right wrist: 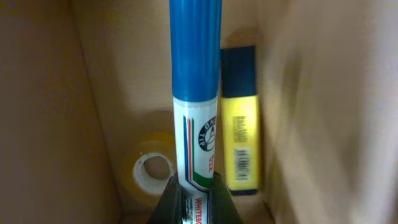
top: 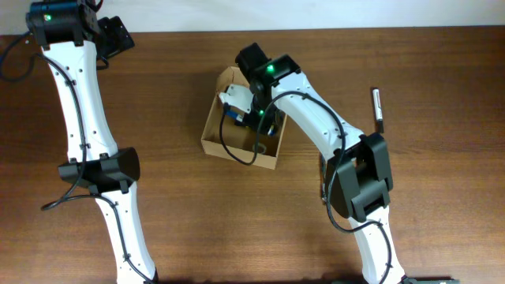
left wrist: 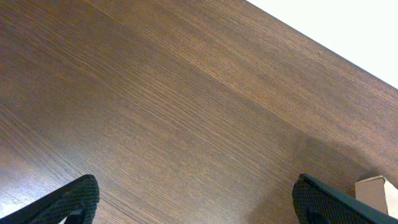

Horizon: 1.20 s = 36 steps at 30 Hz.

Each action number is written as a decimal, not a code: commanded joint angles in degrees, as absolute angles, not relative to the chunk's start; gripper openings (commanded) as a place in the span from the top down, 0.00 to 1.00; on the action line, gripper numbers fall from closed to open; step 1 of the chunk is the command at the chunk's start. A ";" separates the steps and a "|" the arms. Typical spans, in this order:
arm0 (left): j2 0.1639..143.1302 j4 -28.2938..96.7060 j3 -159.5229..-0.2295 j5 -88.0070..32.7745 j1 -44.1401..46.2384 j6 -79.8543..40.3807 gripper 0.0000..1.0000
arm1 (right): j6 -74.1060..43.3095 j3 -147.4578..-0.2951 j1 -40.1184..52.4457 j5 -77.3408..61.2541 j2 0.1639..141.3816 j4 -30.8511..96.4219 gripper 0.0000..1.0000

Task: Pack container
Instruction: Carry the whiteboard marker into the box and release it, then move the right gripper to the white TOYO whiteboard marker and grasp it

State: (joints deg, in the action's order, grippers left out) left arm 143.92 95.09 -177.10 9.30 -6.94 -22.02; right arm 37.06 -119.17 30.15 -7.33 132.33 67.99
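Note:
The container (top: 211, 132) is an open tan cardboard box in the middle of the table. My right gripper (top: 248, 117) reaches down into it. In the right wrist view that gripper (right wrist: 194, 200) is shut on a whiteboard marker (right wrist: 194, 93), white-bodied with a long blue cap, which is held roughly level across the box between its brown walls (right wrist: 43, 124). On the box floor lie a yellow highlighter (right wrist: 240, 130) with a dark cap and a small roll of clear tape (right wrist: 152, 174). My left gripper (top: 120, 38) is far off at the table's back left, and it (left wrist: 196, 202) stands wide open over bare wood.
A black pen (top: 378, 108) lies on the table to the right of the box. A pale corner of the container (left wrist: 377, 191) shows at the lower right of the left wrist view. The table's far edge (left wrist: 323, 53) runs close behind the left gripper.

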 commanded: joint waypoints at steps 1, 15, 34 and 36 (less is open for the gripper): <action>143.68 95.18 -177.03 9.76 -7.29 -21.32 0.00 | 35.83 -115.11 30.83 -7.07 132.60 66.19 0.96; 143.68 95.18 -177.03 9.76 -7.29 -21.34 0.00 | 28.97 -117.47 30.92 -7.03 131.22 68.86 0.59; 143.68 95.20 -177.03 9.74 -7.29 -21.32 0.00 | -1.04 -158.50 16.51 5.82 127.04 88.36 0.55; 143.68 95.18 -177.03 9.76 -7.29 -21.32 0.00 | -2.24 -155.70 10.59 4.93 127.44 89.49 0.55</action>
